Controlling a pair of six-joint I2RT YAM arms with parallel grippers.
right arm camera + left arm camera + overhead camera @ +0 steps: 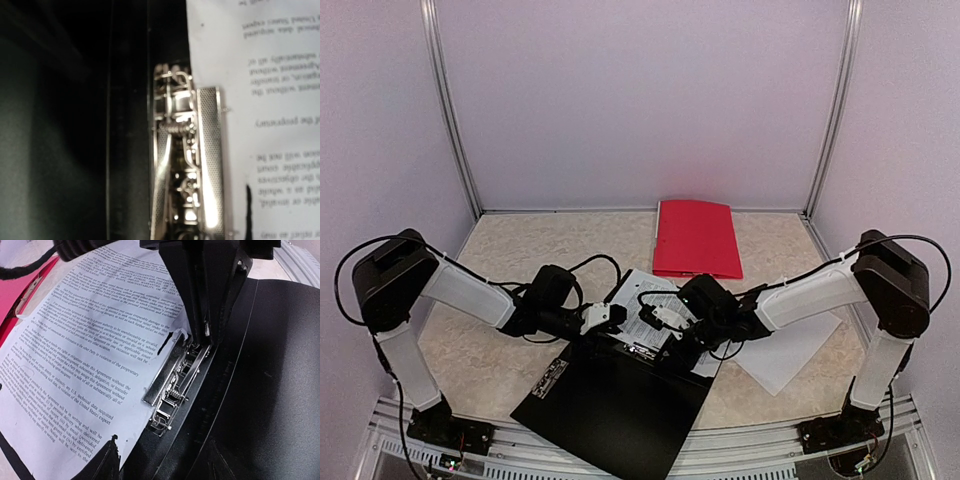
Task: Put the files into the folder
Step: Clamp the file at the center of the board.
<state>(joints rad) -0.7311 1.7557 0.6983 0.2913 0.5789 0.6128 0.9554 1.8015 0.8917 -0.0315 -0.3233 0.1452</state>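
A black folder [610, 410] lies open at the near middle of the table. Printed white files [645, 295] lie on its far half beside the metal clip [170, 375]. In the left wrist view the text sheet [80, 355] lies left of the clip, its edge under the clip plate. My right gripper [668, 318] comes down from above, its fingers [200, 300] pinched together on the clip's lever. My left gripper [608, 318] hovers low over the sheet's edge, open and empty; both fingertips show. The right wrist view shows the clip [207, 150] blurred and close.
A red folder [697, 238] lies closed at the back middle; its corner shows in the left wrist view [15, 295]. A nearly blank white sheet [795, 355] lies loose on the table under the right arm. Frame posts and walls enclose the table.
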